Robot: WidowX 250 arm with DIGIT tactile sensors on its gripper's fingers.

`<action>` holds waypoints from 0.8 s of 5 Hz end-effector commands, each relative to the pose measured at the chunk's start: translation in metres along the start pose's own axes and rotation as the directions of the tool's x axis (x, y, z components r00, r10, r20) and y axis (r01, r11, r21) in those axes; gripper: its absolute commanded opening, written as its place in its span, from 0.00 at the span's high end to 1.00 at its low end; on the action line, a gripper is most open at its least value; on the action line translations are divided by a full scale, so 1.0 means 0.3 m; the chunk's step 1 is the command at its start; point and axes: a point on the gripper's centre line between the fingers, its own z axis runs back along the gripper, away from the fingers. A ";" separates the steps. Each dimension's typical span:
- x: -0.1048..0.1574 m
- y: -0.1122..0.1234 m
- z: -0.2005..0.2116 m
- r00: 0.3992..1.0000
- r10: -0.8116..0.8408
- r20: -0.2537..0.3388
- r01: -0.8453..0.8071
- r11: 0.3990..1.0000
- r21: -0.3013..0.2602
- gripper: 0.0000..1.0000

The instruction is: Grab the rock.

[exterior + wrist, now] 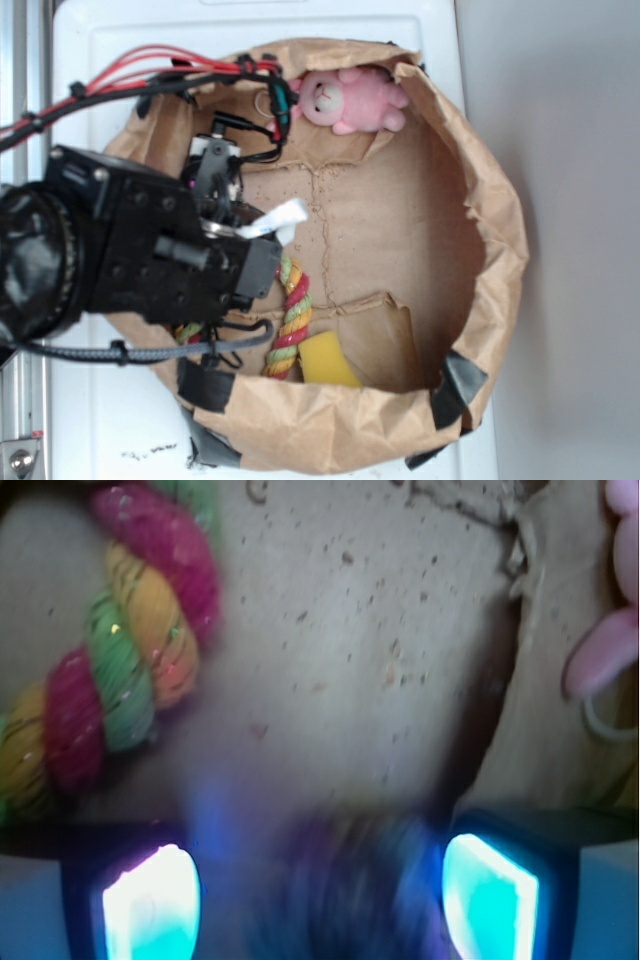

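hand: black WidowX hand low inside the bag at about 9 o'clock of its floor; wrist view shows two glowing cyan-lit fingertips spread apart, so released, nothing pinched yet
rock: small dark brown-grey rough lump, a blurred dark mass at 6 o'clock of the wrist view, between the two fingertips; hidden under the arm in the exterior view
why held so: judged, the spread straddles the rock for a pinch; contact cannot be told
rock axis: too blurred; reads roughly round, no clear long axis or pointing direction
bag: crumpled brown paper bag rolled down into a round basin, taped with black tape, sitting on the white tabletop; walls keep loose items corralled
rope: twisted red, green and yellow rope toy at 7 o'clock of the floor, apart from the rock
lamb: pink plush lamb at 12 o'clock against the wall
sponge: yellow sponge wedge at 6 o'clock, beside the rope end
risk: judged, a rough angular lump may slip or roll when pinched
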 end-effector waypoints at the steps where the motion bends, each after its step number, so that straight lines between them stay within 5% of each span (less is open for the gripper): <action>1: 0.012 -0.052 -0.036 0.999 0.001 0.053 0.000 1.000 -0.020 0.00; 2: 0.017 -0.039 -0.025 0.999 0.044 0.032 -0.042 0.998 -0.053 1.00; 4: 0.023 -0.021 -0.006 0.996 0.063 0.057 -0.059 0.997 -0.059 1.00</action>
